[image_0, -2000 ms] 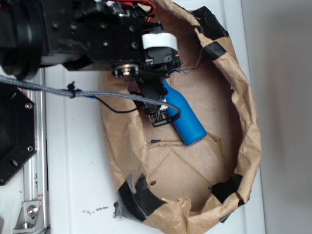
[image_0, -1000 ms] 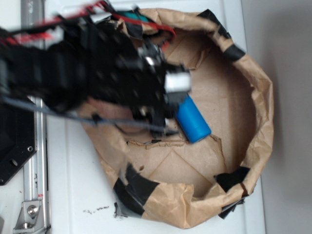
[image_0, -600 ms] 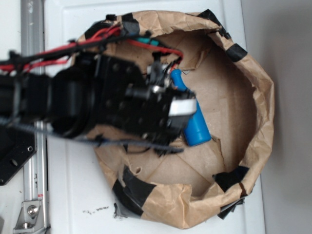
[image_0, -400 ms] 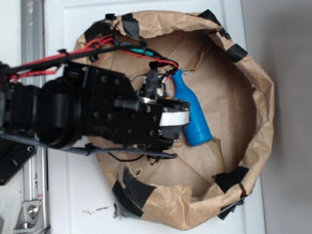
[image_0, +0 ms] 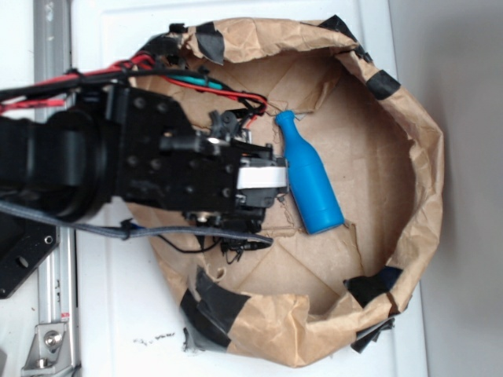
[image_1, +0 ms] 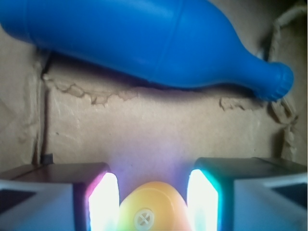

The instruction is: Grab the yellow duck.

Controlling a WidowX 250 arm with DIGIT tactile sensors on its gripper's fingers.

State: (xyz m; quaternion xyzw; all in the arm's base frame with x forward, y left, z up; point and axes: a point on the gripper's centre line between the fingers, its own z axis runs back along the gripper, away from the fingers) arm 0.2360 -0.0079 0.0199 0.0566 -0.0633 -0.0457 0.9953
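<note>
Your arm (image_0: 118, 165): matte black blocky housings studded with small round screw heads, and a rounded black joint casing left of them. Red wires (image_0: 94, 75) and one teal wire (image_0: 196, 82) run along the arm's upper edge. A grey braided cable (image_0: 102, 228) trails under it, with a thin black lead looping below. A white rectangular band (image_0: 259, 176) wraps the wrist end. Your gripper (image_1: 154, 202): two dark fingers (image_1: 53, 192) with pale grey sides and pads that glare white in the wrist view.

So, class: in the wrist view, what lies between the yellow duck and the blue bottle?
Only bare brown paper separates the yellow duck from the blue bottle in the wrist view.
</note>
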